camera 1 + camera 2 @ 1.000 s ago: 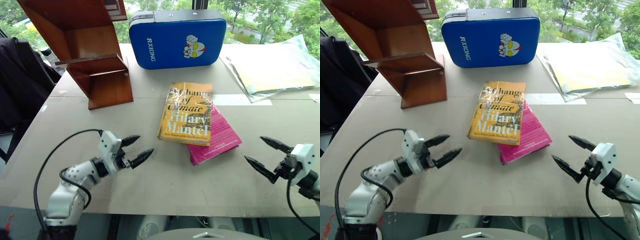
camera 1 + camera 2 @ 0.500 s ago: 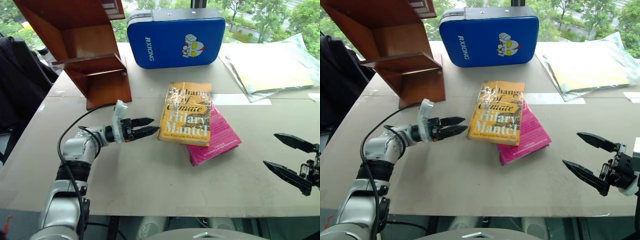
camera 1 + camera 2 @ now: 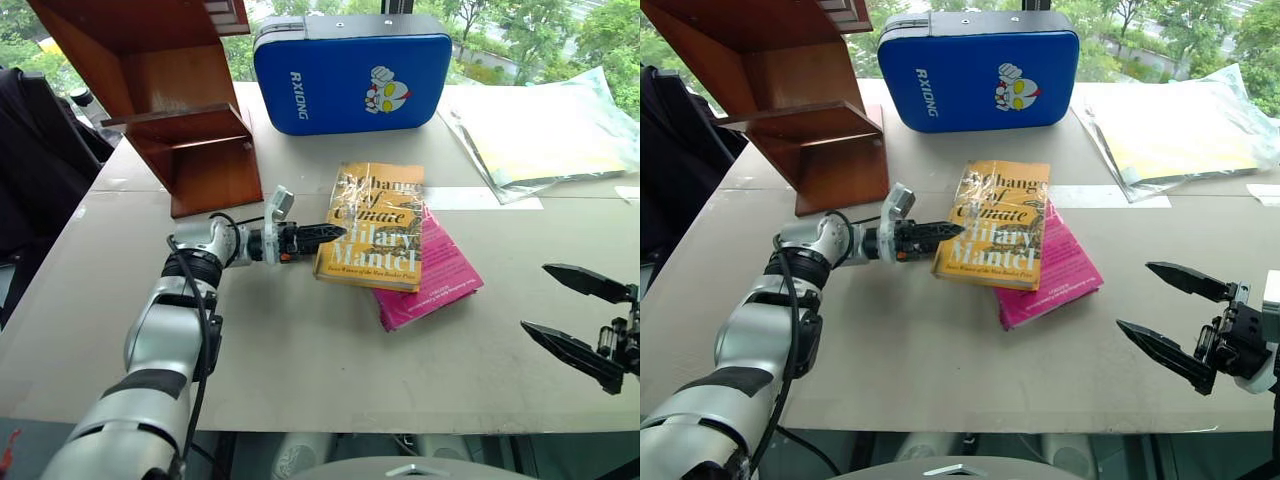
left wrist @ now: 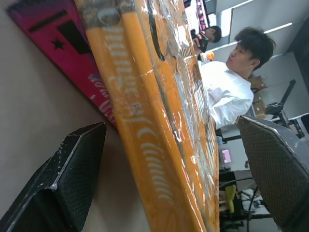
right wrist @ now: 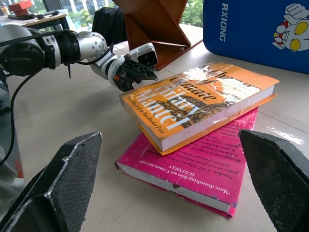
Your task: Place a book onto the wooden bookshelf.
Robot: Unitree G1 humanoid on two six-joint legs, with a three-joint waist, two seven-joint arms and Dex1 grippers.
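Note:
The book, a yellow-orange paperback in glossy wrap, lies face up mid-table on top of a magenta-pink paperback. My left gripper points at its left edge, open, with one finger low beside the spine and the other finger over the cover. A gap shows between the lower finger and the spine. My right gripper hangs open near the table's front right, apart from both books. The wooden bookshelf, reddish-brown, stands at the back left.
A blue zippered case stands behind the books. A clear plastic sleeve with papers lies at the back right. A black chair sits off the table's left edge. A person in a white shirt sits in the background.
My left gripper has travelled right across the table to the yellow book's spine edge and rolled, its fingers now on either side of that edge. My right gripper rose, staying open.

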